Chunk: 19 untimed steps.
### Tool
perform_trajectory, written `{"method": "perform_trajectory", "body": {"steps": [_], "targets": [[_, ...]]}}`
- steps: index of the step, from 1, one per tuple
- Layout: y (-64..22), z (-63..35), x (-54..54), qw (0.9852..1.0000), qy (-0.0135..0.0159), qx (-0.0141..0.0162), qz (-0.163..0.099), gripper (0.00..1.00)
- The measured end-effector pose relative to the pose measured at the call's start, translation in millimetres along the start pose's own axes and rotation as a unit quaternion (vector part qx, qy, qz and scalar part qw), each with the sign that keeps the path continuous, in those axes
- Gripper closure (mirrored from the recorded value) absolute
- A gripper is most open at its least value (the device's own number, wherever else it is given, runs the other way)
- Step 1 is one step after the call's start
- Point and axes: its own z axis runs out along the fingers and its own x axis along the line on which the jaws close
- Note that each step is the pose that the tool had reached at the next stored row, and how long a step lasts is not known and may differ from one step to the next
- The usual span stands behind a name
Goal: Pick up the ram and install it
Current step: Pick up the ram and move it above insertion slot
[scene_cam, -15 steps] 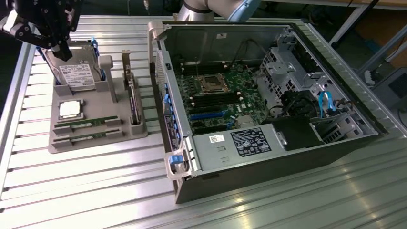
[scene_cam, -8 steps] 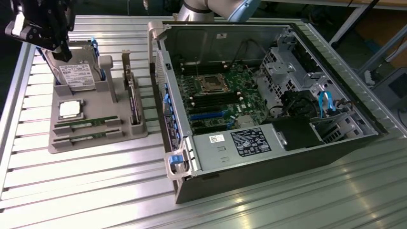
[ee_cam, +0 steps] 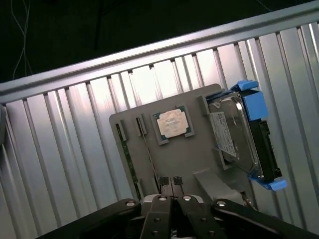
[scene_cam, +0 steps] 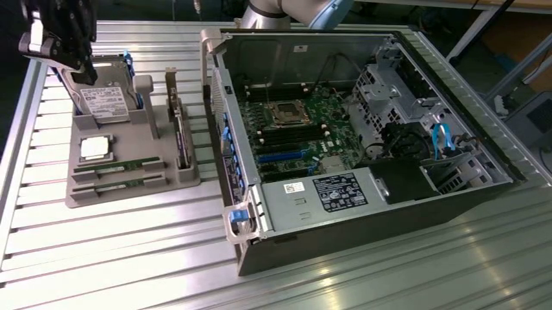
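Observation:
Two ram sticks lie in slots at the near end of a grey holder tray [scene_cam: 129, 197]: one ram stick [scene_cam: 118, 166] and a second ram stick [scene_cam: 118, 185] just in front of it. In the wrist view they show as thin green strips, one ram stick [ee_cam: 127, 159] and the other ram stick [ee_cam: 147, 154]. My gripper [scene_cam: 79, 64] hangs high above the tray's far end, over the hard drive. Its fingers [ee_cam: 164, 183] are pressed together with nothing between them. The gripper [ee_cam: 172, 181] is shut and well above the sticks.
The tray also carries a silver processor [scene_cam: 95, 148], a hard drive [scene_cam: 108, 100] in a blue bracket and an upright expansion card [scene_cam: 178, 132]. An open computer case [scene_cam: 362, 213] lies at the exterior view's right, with its motherboard [scene_cam: 298, 129] exposed. Everything rests on a ribbed metal table [scene_cam: 129, 258].

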Motion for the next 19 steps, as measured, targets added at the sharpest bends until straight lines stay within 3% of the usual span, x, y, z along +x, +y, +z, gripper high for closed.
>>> {"method": "perform_trajectory", "body": {"steps": [2,4,7,13,19], "targets": [[0.0,0.3,0.0,0.9998,0.0008,-0.0001,-0.02,0.9],[0.0,0.8,0.0,0.9985,0.0022,-0.0003,-0.055,0.9],[0.0,1.4,0.0,0.9964,0.0033,-0.0005,-0.084,0.9],[-0.1,2.3,0.0,0.9892,0.0057,-0.0009,-0.146,0.9],[-0.1,2.3,0.0,0.989,0.0058,-0.0008,-0.148,0.9]]}}
